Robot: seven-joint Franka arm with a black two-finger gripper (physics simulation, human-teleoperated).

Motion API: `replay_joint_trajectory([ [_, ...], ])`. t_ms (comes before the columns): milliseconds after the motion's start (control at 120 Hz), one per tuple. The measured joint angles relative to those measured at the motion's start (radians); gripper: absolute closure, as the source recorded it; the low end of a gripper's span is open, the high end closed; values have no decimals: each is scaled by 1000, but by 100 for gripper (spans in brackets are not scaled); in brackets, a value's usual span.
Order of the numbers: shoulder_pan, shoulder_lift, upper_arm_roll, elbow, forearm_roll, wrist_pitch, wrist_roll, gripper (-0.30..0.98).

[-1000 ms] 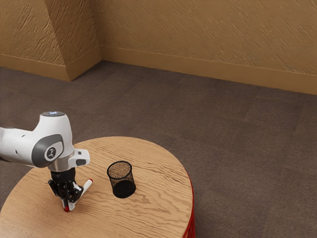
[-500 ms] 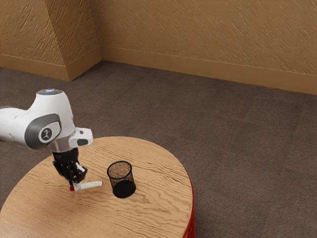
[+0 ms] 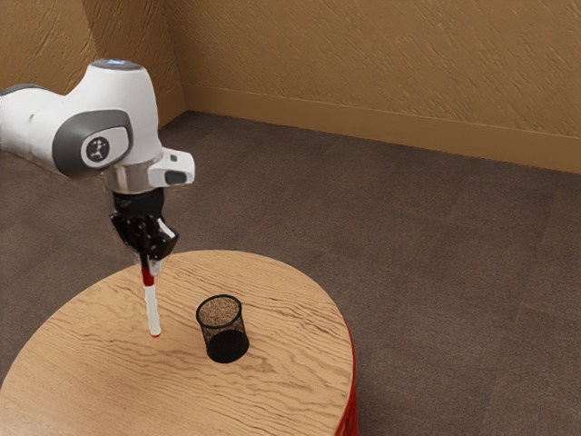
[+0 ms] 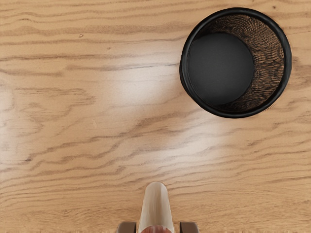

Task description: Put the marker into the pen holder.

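Gripping marker (image 3: 152,312), end effector (image 3: 150,264) below arm's (image 3: 113,95) logo (image 3: 97,149)

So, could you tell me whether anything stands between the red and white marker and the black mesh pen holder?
Nothing visible stands between the marker and holder; just the holder's own rim probably needs clearing.

A robot arm (image 3: 113,95) is showing a smooth white shell with rounded curves. A dark grey band (image 3: 67,145) is wrapping its joint, framing a pale disc (image 3: 97,148) with a dark marking. A grey cap (image 3: 115,64) with a bluish mark is topping the shell. Lower down, a silvery collar (image 3: 132,179) is meeting a black, pale-flecked gripper (image 3: 150,265), and a white block (image 3: 177,167) with grey insets is jutting sideways
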Motion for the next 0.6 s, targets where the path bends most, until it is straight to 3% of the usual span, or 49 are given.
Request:
replay_joint_trajectory([
  [167, -12, 66, -66, 160, 1, -102, -36, 69],
  [600, -59, 390, -73, 456, -3, -177, -86, 69],
])
